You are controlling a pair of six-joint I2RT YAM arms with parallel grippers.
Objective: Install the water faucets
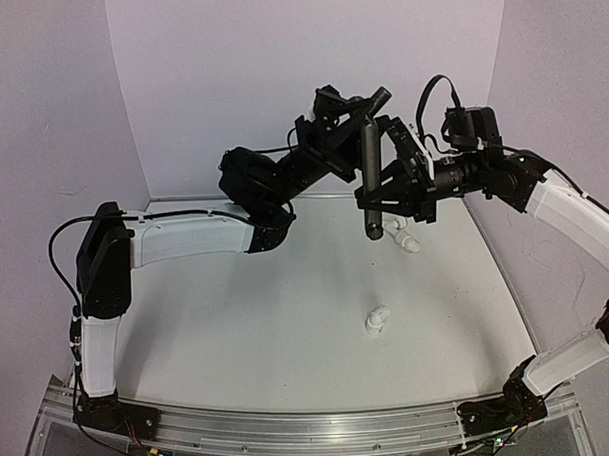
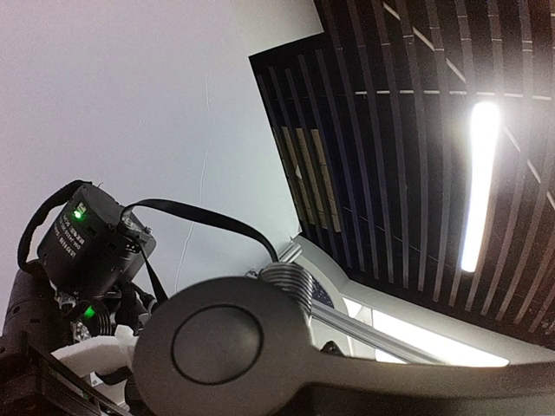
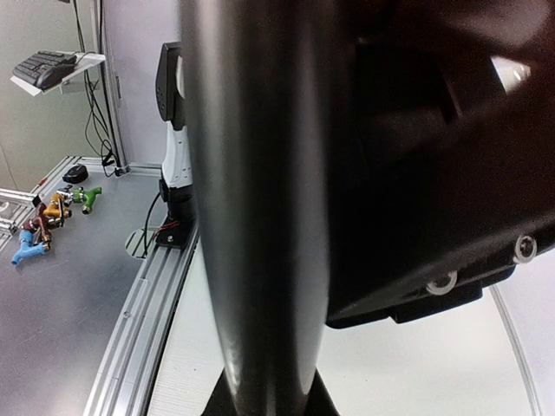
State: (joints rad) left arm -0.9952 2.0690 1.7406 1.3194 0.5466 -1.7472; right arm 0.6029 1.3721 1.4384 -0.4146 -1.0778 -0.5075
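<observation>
The dark grey faucet point(image 1: 370, 181) hangs upright in the air over the far part of the counter point(image 1: 237, 310), between the two arms, and it rests on nothing. The right fingers point(image 1: 385, 193) are closed on its body from the side. In the right wrist view the faucet point(image 3: 260, 208) fills the middle as a dark column. The left fingers point(image 1: 349, 114) are at the upper end of the faucet, where the thin spout goes off, but I cannot tell whether they grip it or stand a little open. The left wrist view shows the round end of the faucet point(image 2: 217, 342), very near to the camera. I judge that the step in hand is a handover or a new grip in the air. To do it well, one arm should hold firmly until the other has a sure grip, and the long body should be kept upright so that it does not swing or slip. A white fitting point(image 1: 403, 235) lies on the counter, in the top view close to the lower end of the faucet. A second white fitting point(image 1: 376, 321) lies nearer to the arm bases, apart from the first. No box, tray or other container is in view, and both fittings lie bare on the counter.
</observation>
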